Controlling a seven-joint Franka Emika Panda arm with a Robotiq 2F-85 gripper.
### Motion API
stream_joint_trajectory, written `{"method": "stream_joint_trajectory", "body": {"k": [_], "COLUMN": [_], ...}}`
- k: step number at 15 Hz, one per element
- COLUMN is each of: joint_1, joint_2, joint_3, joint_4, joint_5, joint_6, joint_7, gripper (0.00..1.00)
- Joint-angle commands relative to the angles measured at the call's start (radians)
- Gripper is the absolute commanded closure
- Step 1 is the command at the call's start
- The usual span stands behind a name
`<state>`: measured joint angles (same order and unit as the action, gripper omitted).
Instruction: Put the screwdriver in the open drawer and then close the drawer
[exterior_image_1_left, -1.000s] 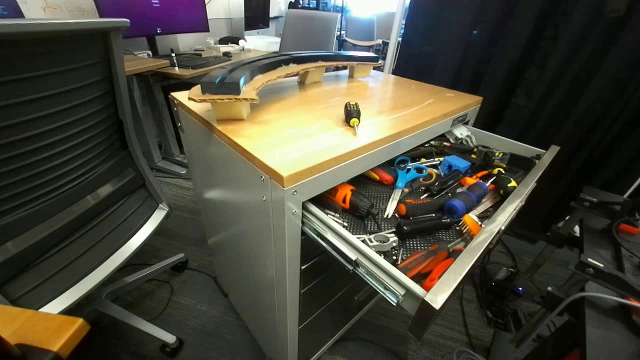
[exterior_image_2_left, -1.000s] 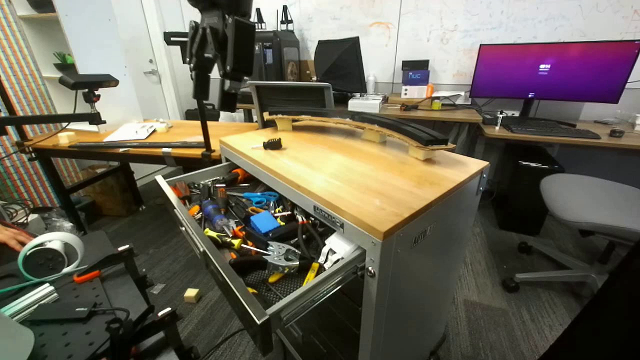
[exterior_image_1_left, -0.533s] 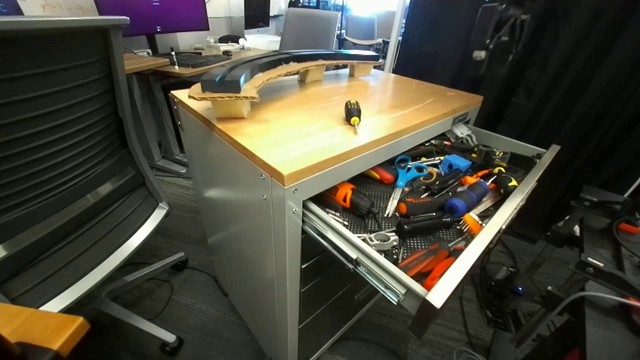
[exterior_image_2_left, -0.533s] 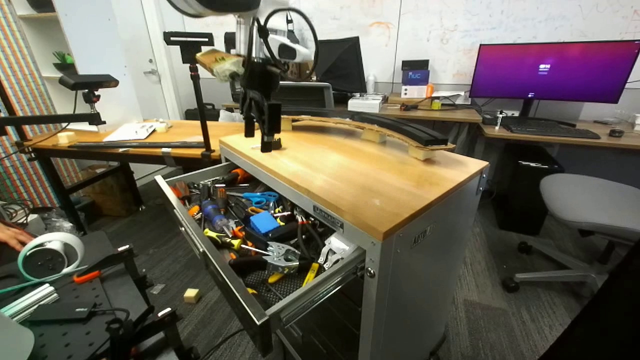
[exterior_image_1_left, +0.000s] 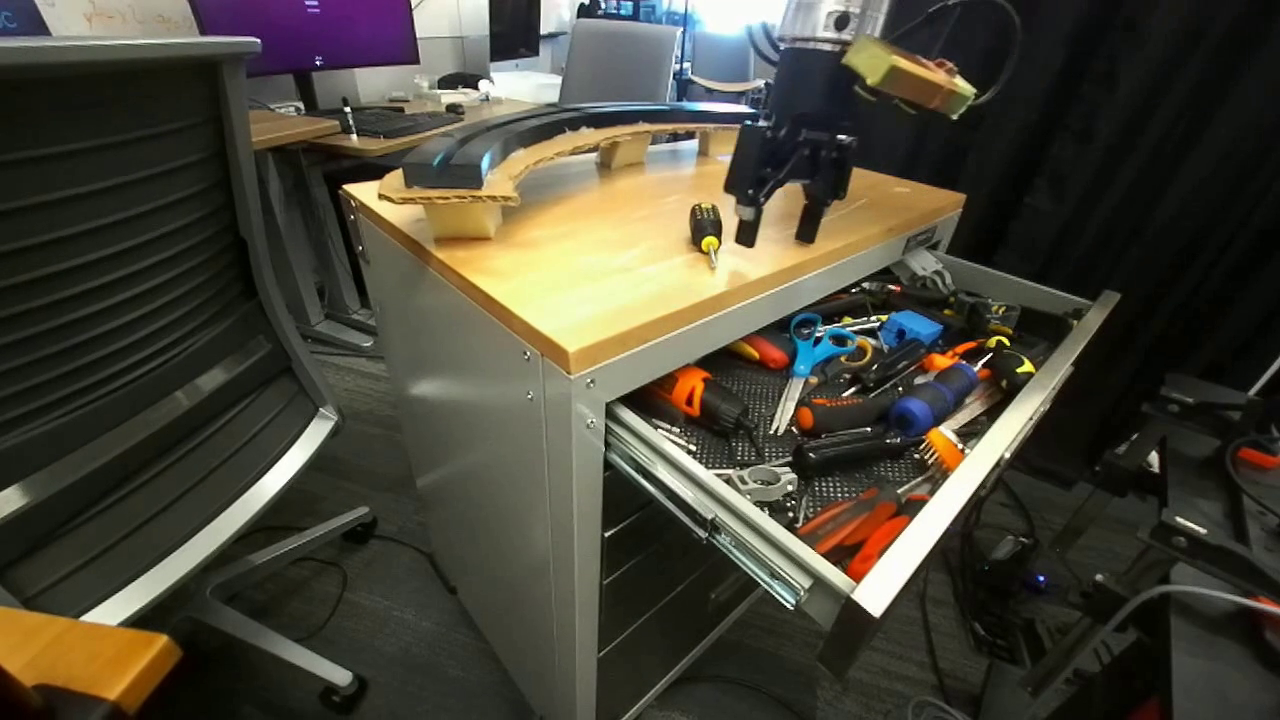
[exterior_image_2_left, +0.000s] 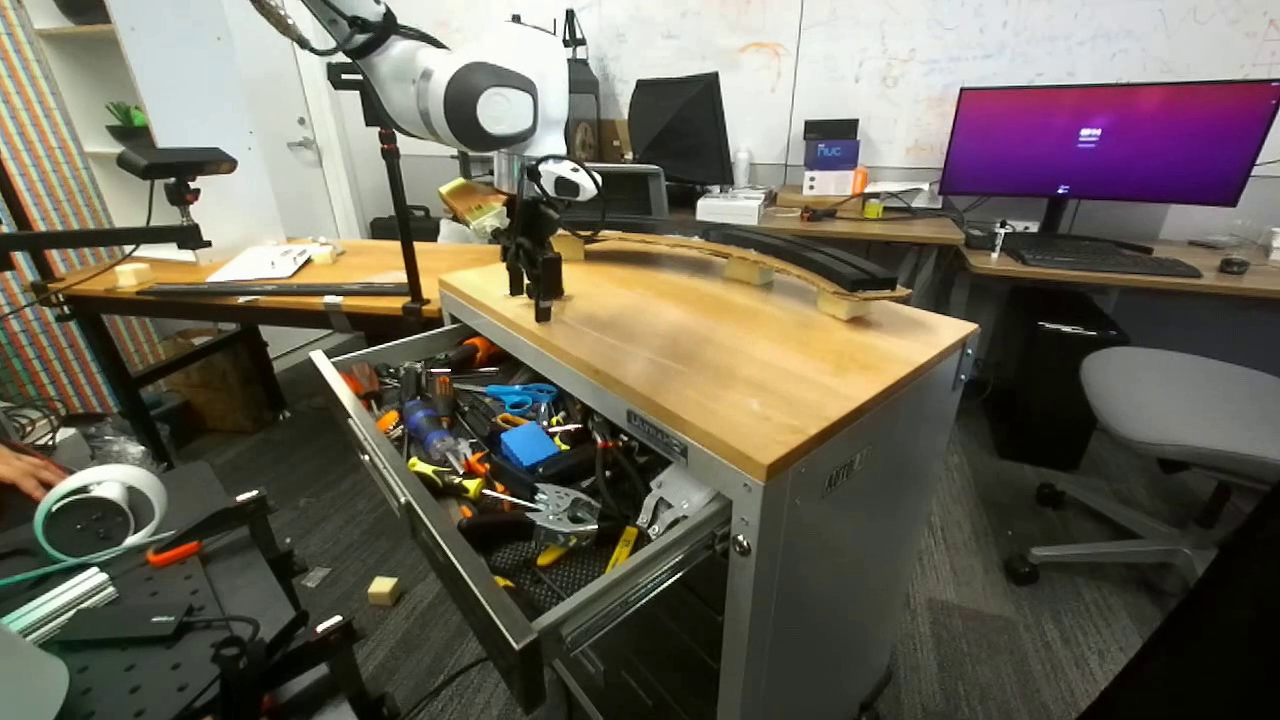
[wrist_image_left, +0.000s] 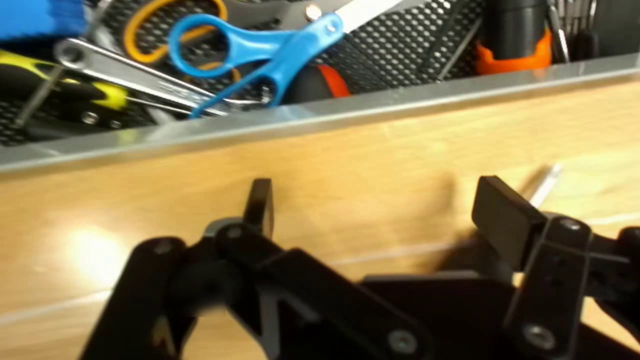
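The stubby black and yellow screwdriver (exterior_image_1_left: 706, 228) lies on the wooden cabinet top, its short metal tip towards the drawer side. In the wrist view its shank (wrist_image_left: 546, 186) shows just beyond the right finger; the handle is mostly hidden behind that finger. In an exterior view my gripper hides most of it. My gripper (exterior_image_1_left: 778, 228) is open and empty, pointing down a little above the wooden top, beside the screwdriver; it also shows in an exterior view (exterior_image_2_left: 531, 292) and the wrist view (wrist_image_left: 375, 210). The grey drawer (exterior_image_1_left: 985, 455) is pulled open; it also shows in an exterior view (exterior_image_2_left: 430, 515).
The drawer holds blue scissors (exterior_image_1_left: 815, 350), a blue block (exterior_image_2_left: 528, 444) and several handled tools. A curved black piece on cardboard and foam blocks (exterior_image_1_left: 580, 130) stands along the back of the wooden top (exterior_image_2_left: 700, 340). A chair (exterior_image_1_left: 150, 300) stands beside the cabinet.
My gripper has come down from high up and moved over the cabinet top to beside the screwdriver, staying open. The screwdriver and the drawer have not moved.
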<state>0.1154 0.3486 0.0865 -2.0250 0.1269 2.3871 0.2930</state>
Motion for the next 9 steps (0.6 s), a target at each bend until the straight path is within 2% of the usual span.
{"method": "stream_joint_trajectory", "body": {"k": [1, 5, 9], "joint_1": [0.075, 0.128, 0.137], "joint_2": [0.143, 0.221, 0.303], "joint_3": [0.003, -0.017, -0.046], "joint_4": [0.244, 0.392, 0.491], "joint_5": [-0.015, -0.025, -0.024], "joint_6": [-0.039, -0.07, -0.07], "joint_7": [0.102, 0.173, 0.219], "gripper": [0.0, 0.0, 0.0]}}
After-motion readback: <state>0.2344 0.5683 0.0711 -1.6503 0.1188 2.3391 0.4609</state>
